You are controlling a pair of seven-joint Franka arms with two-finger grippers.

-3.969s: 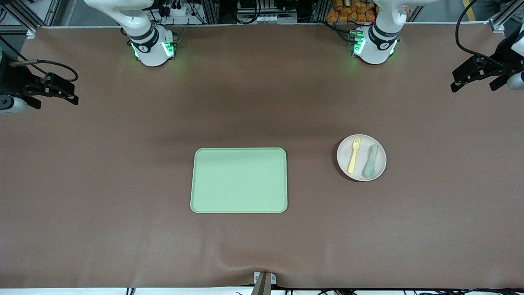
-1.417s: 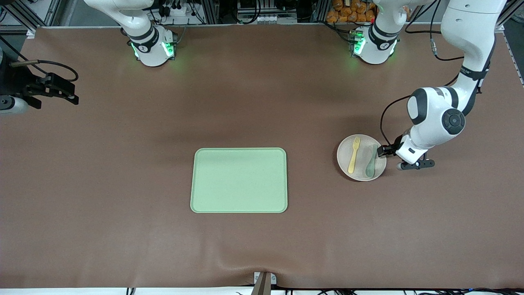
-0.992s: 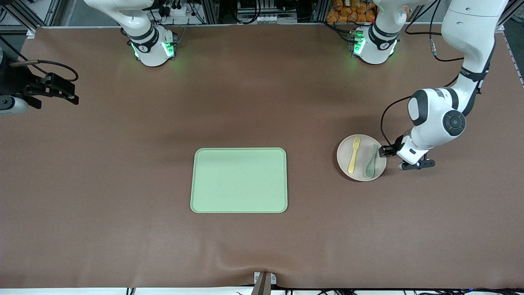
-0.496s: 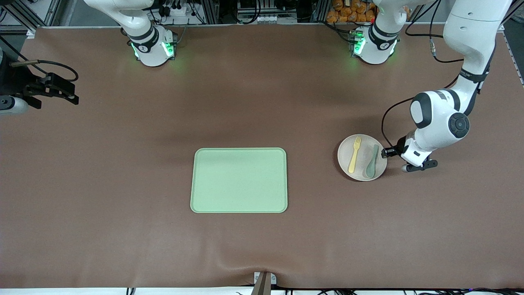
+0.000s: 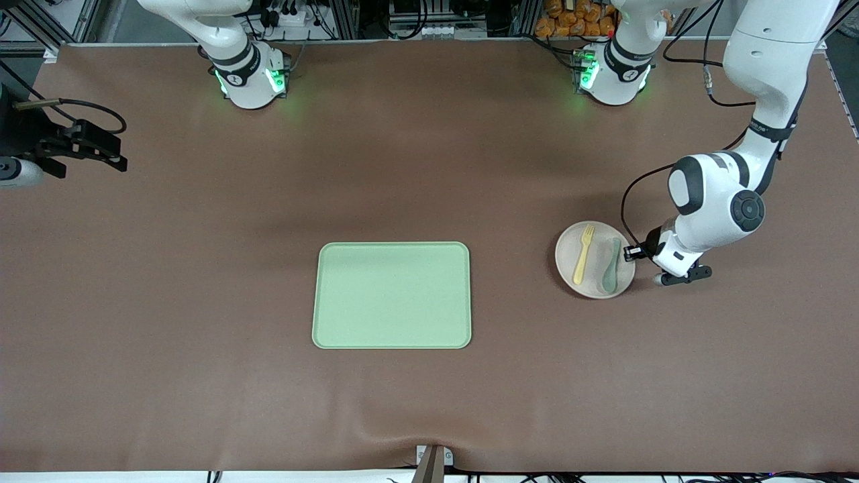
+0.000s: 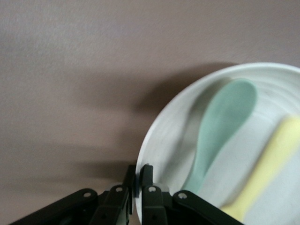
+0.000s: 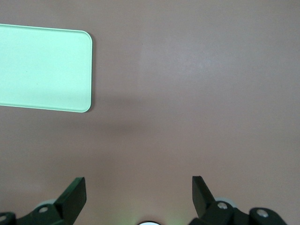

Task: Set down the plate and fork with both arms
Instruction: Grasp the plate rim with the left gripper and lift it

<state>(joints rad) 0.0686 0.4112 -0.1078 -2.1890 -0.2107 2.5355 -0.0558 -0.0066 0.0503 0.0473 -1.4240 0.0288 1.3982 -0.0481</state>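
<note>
The pale speckled plate (image 5: 566, 259) lies on the table toward the left arm's end, with the yellow fork (image 5: 582, 255) and a muted green spoon (image 5: 610, 265) on it. My left gripper (image 5: 633, 253) is low beside the plate and shut on its rim at the edge nearest the spoon. In the left wrist view the gripper (image 6: 139, 171) pinches the plate (image 6: 161, 140) between its fingers, with the spoon (image 6: 220, 126) and fork (image 6: 269, 166) past them. My right gripper (image 7: 139, 187) waits open over the right arm's end of the table (image 5: 100, 146), holding nothing.
A rectangular light-green tray (image 5: 392, 295) lies at the table's middle, and one end of the tray (image 7: 44, 68) shows in the right wrist view. The two arm bases (image 5: 249, 79) stand along the table's back edge.
The left arm came in from the table's end and went down beside the plate. Its gripper closed on the rim over the last second, nudging the plate slightly. The right arm stayed still.
</note>
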